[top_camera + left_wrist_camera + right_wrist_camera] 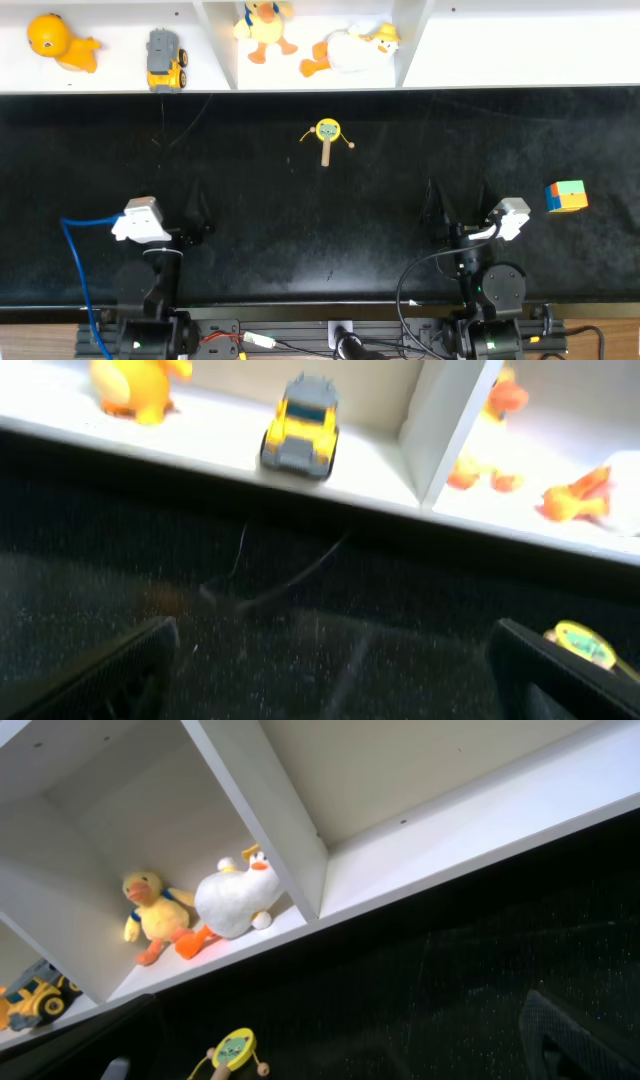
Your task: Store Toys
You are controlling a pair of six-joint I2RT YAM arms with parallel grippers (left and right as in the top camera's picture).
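A yellow rattle drum (327, 137) with a wooden handle lies on the black table (300, 240), just in front of the white shelf (500, 45). A multicoloured cube (566, 196) sits at the table's right side. My left gripper (182, 212) is raised at the front left, open and holding nothing (340, 680); the rattle drum (582, 645) lies off to one side of it. At the front right, my right gripper (458, 205) is also open with nothing in it (335, 1050), and the rattle drum (234, 1050) lies ahead of it.
The shelf holds an orange duck (60, 42) and a yellow truck (165, 60) in the left compartment. A yellow plush duck (265, 28) and a white plush duck (350, 48) are in the middle one. A blue cable (80, 270) runs by the left arm's base.
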